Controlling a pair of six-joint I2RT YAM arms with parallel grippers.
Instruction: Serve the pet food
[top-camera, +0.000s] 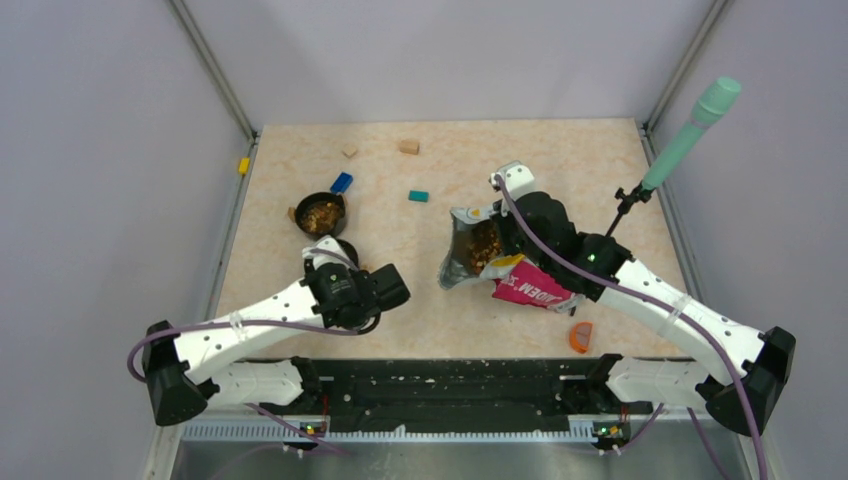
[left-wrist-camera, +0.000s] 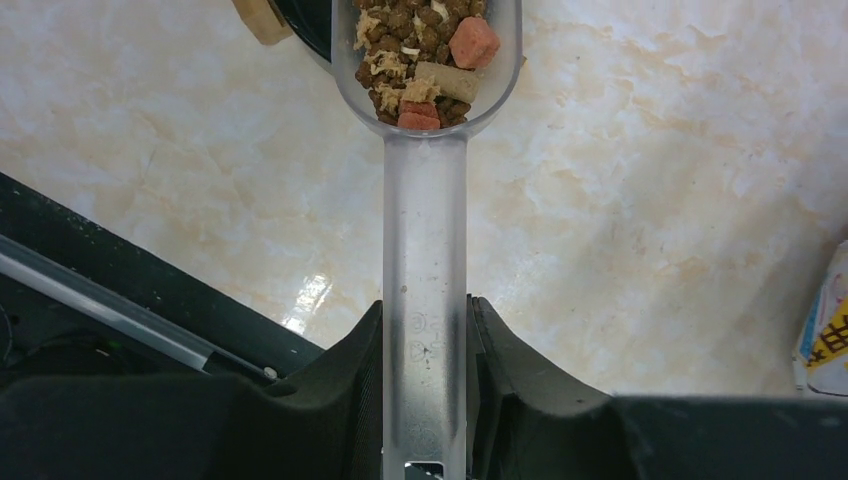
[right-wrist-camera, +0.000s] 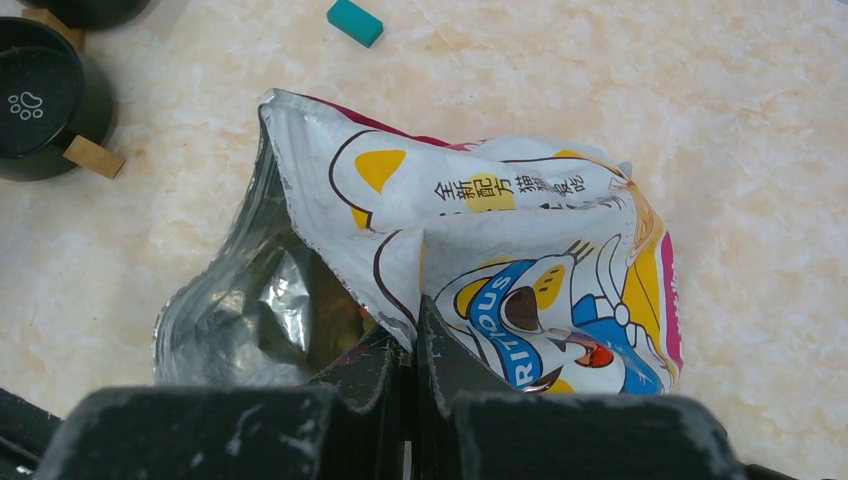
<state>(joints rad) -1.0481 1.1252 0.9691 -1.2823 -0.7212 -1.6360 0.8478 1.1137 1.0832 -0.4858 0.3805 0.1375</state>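
My left gripper (left-wrist-camera: 424, 330) is shut on the handle of a clear plastic scoop (left-wrist-camera: 424, 220). The scoop's head holds brown kibble (left-wrist-camera: 405, 45) with a few pink and tan pieces, and sits at the rim of a black bowl (left-wrist-camera: 300, 18). In the top view the left gripper (top-camera: 335, 272) is beside two black bowls: one filled with kibble (top-camera: 322, 213), and one (top-camera: 347, 247) partly hidden by the wrist. My right gripper (right-wrist-camera: 415, 335) is shut on the rim of the cartoon-cat bag (right-wrist-camera: 520, 230), holding its foil mouth open. Kibble (top-camera: 485, 240) shows inside the bag (top-camera: 525, 285).
An empty black bowl with a paw print (right-wrist-camera: 40, 95) and a tan block (right-wrist-camera: 93, 156) lie left of the bag. A teal block (top-camera: 418, 196), blue block (top-camera: 341, 182), tan blocks (top-camera: 408, 146) and an orange object (top-camera: 581, 335) lie about. A green microphone (top-camera: 690, 130) stands far right.
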